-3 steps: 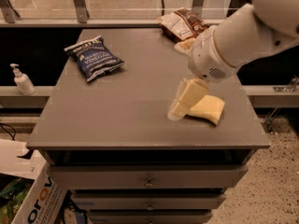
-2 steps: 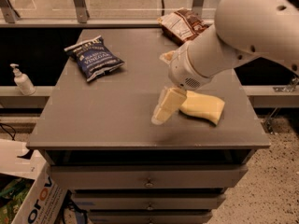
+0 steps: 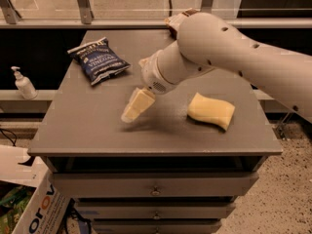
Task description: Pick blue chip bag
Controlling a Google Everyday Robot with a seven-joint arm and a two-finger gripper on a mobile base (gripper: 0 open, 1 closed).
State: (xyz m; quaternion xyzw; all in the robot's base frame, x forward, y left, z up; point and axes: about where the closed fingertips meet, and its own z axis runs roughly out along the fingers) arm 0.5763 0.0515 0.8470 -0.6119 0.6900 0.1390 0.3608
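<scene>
The gripper (image 3: 130, 113) has swung left across the bench (image 3: 97, 135), away from the yellow sponge (image 3: 211, 111) that lies toward the right edge. It now hangs low over the middle, a little toward the front. I cannot tell from this angle how its jaws stand, and I see nothing carried. The blue chip bag (image 3: 100, 61) lies flat near the back left corner, untouched and apart from the gripper. The shift has closed much of the gap, so the approach looks under way and the grasp not yet begun. The next move likely calls for more travel toward the back left, settling above the bag.
</scene>
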